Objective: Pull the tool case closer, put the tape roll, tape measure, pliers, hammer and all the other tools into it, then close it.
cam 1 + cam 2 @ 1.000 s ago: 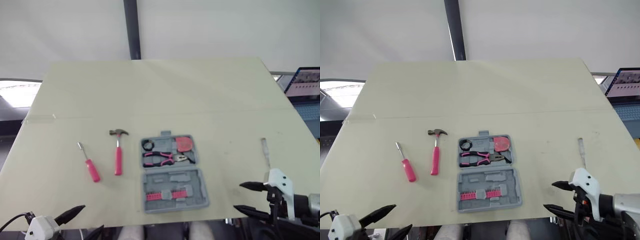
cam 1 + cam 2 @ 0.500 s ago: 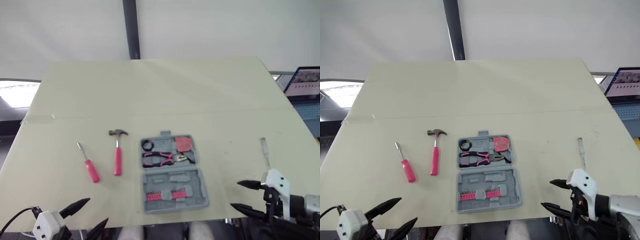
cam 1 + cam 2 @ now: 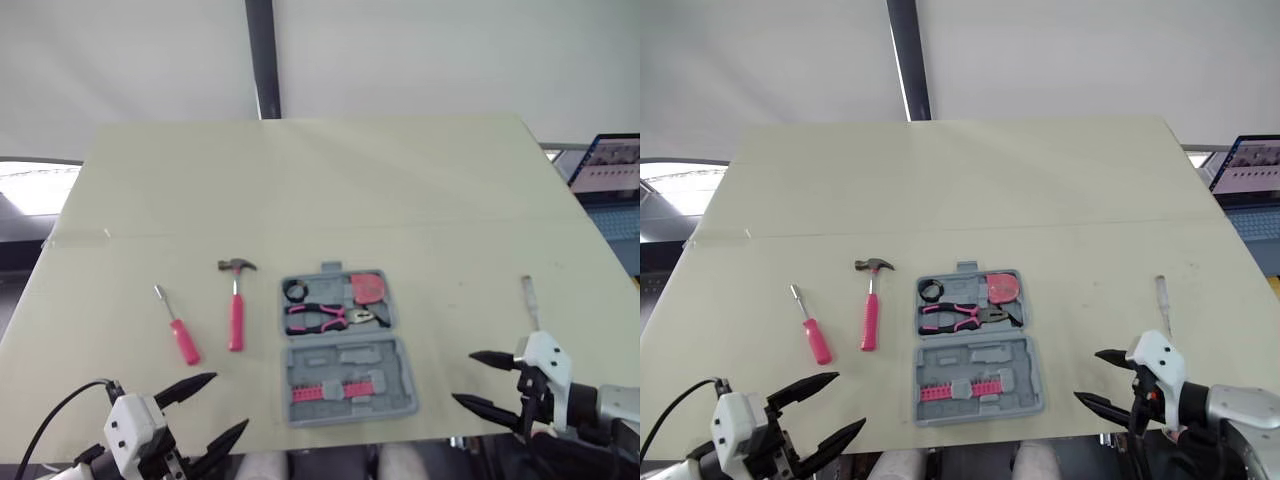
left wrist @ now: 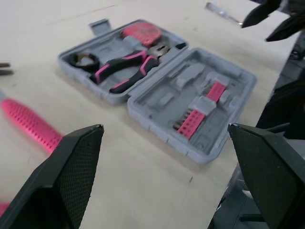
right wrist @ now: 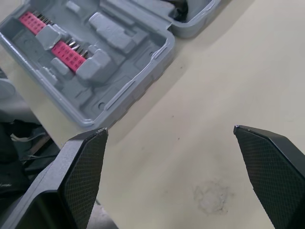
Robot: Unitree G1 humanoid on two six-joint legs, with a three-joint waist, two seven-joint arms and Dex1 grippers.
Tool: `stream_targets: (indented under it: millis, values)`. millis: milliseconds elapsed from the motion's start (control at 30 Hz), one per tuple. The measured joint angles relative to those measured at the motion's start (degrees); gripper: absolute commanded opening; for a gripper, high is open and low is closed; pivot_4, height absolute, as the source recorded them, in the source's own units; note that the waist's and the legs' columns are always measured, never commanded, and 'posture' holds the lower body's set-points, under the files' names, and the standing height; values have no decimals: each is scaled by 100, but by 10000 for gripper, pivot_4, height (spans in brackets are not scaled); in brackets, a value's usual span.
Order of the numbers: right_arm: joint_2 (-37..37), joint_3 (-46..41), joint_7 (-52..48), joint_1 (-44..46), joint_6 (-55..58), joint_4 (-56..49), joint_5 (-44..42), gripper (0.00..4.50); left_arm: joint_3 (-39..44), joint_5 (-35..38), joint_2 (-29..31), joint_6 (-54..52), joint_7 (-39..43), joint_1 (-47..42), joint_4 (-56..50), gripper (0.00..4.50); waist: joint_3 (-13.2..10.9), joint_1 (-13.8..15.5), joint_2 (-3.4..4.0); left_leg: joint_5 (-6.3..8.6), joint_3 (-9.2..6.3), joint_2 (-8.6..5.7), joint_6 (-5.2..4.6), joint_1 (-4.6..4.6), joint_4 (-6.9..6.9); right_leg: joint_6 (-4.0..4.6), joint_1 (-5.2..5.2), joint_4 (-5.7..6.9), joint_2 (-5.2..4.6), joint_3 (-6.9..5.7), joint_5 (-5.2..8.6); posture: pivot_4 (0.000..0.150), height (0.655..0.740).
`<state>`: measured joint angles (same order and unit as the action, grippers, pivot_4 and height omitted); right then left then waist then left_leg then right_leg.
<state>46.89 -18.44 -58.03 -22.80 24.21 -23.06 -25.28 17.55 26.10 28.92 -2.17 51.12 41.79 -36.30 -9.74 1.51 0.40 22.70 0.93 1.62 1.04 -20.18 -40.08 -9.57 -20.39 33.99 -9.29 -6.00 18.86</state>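
Left gripper (image 3: 228, 404) and right gripper (image 3: 463, 378), both spread wide and empty, flank the open grey moulded-plastic tool case (image 3: 345, 345) at the pale table's (image 3: 300, 180) near edge. Its far half holds pliers (image 3: 330, 318), a round pink tape measure (image 3: 370, 288) and a black tape roll (image 3: 296, 291). The pink-handled hammer (image 3: 236, 310) and screwdriver (image 3: 178, 328) lie to its left. The wrist views add cross-hatched finger pads (image 4: 71, 176) and pink bit holders (image 5: 52, 40).

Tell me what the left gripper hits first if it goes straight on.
Most likely the left gripper meets the near half of the open tool case, the one with pink bit holders; depth is hard to judge.

Lab-like room; bare table (image 3: 300, 180), white backdrop (image 3: 450, 50), laptop (image 3: 608, 166).
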Motion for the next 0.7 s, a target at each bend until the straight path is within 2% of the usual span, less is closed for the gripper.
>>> stream_targets:
  millis: [133, 367, 600, 700]
  values:
    - [-79, -13, 218, 76, 19, 48, 14, 44702, -339, 222, 350, -155, 171, -757, -188, 45000, 8, 0, 11, 0, 0, 0, 1, 2, -2, -2, 3, 3, 0, 0, -1, 1500, 7360]
    - [-369, -350, 893, 80, 375, 38, -1, 44702, -793, 274, 487, -380, 184, -1492, -137, 45000, 23, -8, 37, -1, 2, 0, 2, 3, 0, -3, 1, 5, 0, 0, -2, 1500, 7360]
    - [-581, -1559, 1967, 446, 1502, -115, -466, 44702, -994, 341, 467, -646, 74, -1882, -54, 45000, 28, 4, 44, -1, 2, -1, 3, 2, -1, -5, 1, 8, 0, 1, -3, 1500, 7360]
    - [-579, -1745, 2297, 638, 1881, 165, -496, 44702, -1099, 340, 457, -671, 49, -2027, 69, 45000, 30, -2, 47, -2, 2, -1, 3, 2, 0, -5, 0, 8, 0, 1, -3, 1500, 7360]
